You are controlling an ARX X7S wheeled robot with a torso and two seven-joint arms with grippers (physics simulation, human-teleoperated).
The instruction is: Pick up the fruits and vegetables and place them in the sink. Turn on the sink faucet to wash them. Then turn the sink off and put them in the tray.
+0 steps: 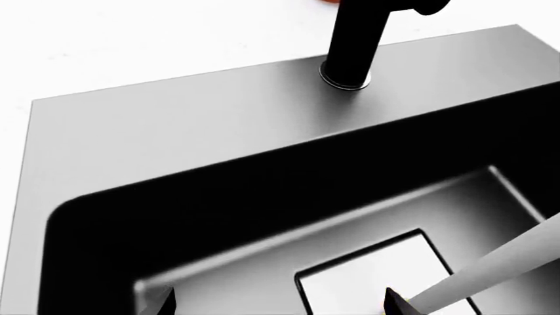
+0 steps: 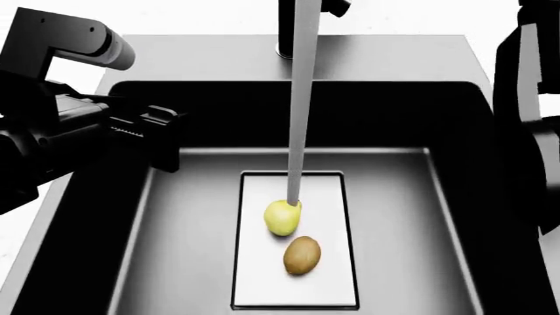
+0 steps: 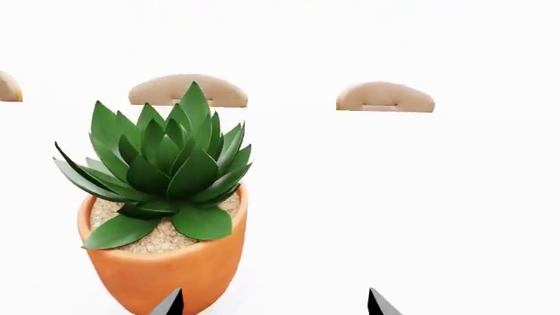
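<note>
pear [image 2: 282,218] and kiwi [image 2: 302,255] in sink [image 2: 210,59] (faucet [image 2: 298,26] running)

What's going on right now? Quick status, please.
Left gripper open, empty, over the sink. Right gripper open, facing a potted plant. Water stream running onto yellow-green fruit; brown fruit beside it. Nothing blocking.

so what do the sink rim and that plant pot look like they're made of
The sink rim looks like brushed grey metal with a soft satin sheen, though the render leaves it open. The plant pot looks like unglazed terracotta: matte orange, no gloss.
</note>
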